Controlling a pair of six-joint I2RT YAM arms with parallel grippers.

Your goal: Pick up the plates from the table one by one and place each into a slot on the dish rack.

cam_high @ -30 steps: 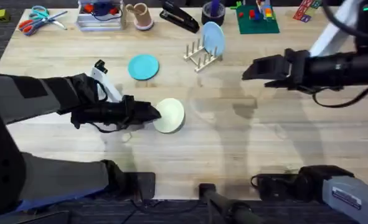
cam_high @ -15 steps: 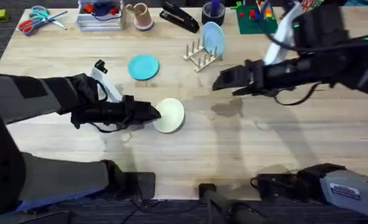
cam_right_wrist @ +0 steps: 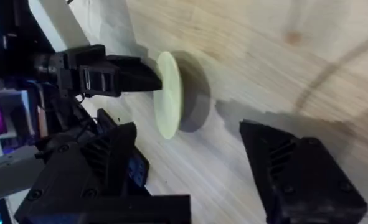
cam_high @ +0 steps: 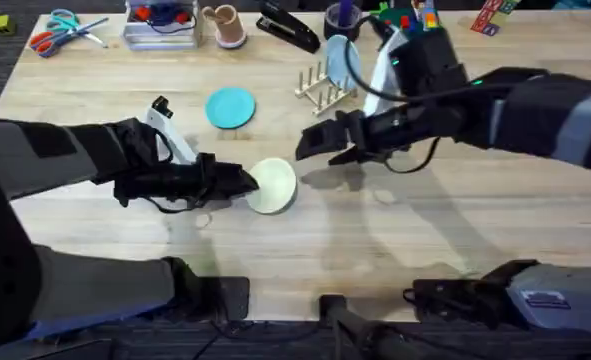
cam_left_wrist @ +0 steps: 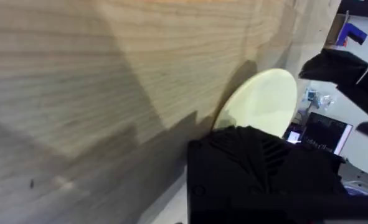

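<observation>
Overhead view: nearest the bases, the left gripper (cam_high: 245,182) lies low over the table (cam_high: 455,230), reaching in from the lower left. Its fingers are closed on the near-left edge of the cream plate (cam_high: 272,186), which sits left of the table's centre. In the right wrist view the cream plate (cam_right_wrist: 169,94) stands tilted up on edge, with its shadow on the wood behind it, and the left gripper (cam_right_wrist: 151,78) pinches its rim. The left wrist view shows the same plate (cam_left_wrist: 261,102) rising past the black finger body; the exact contact point is hidden there, so the tilt angle is only approximate.

Just beyond and right of the cream plate, the right gripper (cam_high: 310,148) hangs above the table, its arm reaching in from the right and across the middle. Its two black fingers (cam_right_wrist: 302,171) stand wide apart with nothing between them, pointed at the plate but apart from it.

Farther back, the teal plate (cam_high: 230,107) lies flat on the wood, well apart from both grippers. Right of it, the dish rack (cam_high: 320,88) stands with a pale blue plate (cam_high: 342,62) upright in one of its slots.

Along the far edge: scissors (cam_high: 60,30), a clear tray (cam_high: 161,25), a stapler (cam_high: 287,27) and a green block base (cam_high: 413,30).
</observation>
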